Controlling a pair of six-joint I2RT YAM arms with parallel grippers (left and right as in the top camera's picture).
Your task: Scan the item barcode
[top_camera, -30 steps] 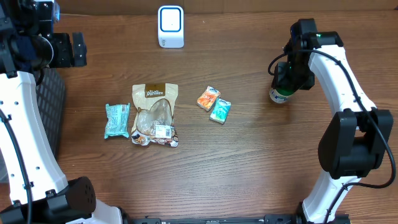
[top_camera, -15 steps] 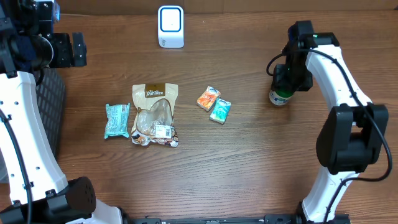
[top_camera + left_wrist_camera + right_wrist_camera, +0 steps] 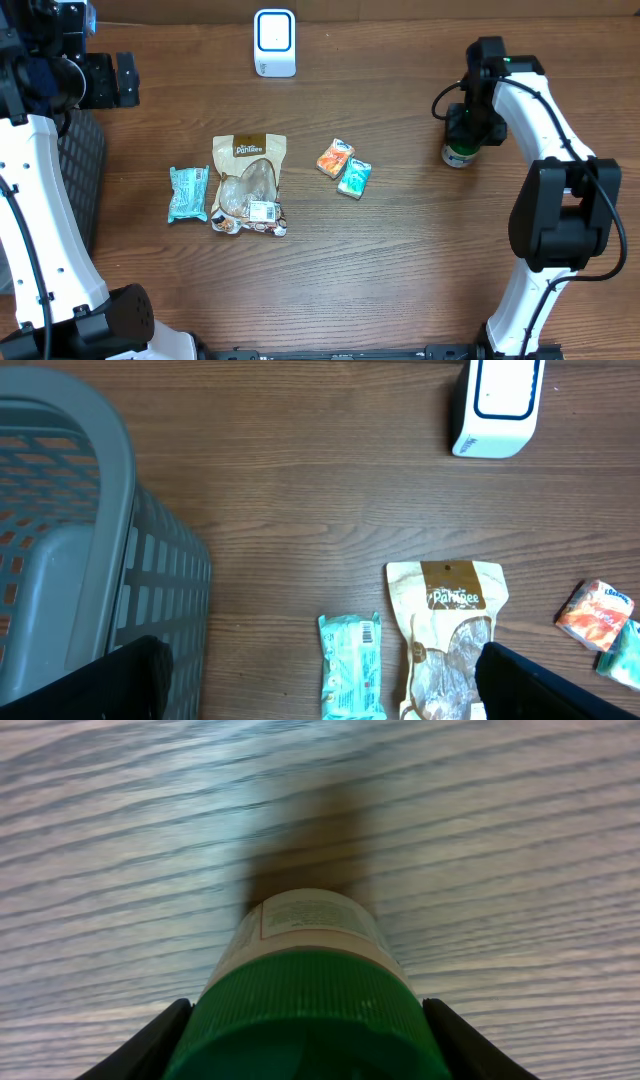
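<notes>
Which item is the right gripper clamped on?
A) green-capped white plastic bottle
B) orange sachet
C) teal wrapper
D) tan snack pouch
A: the right wrist view shows the right gripper closed on both sides of the green-capped white plastic bottle.

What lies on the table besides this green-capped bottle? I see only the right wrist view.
Observer: A white device stands at the far edge of the table, left of the bottle.
Operator: Any items nearer?
Observer: An orange packet and a teal packet lie side by side, left of the bottle.
Operator: And the left pincer?
Observer: The left pincer is open and empty, near a grey basket on the left side.
</notes>
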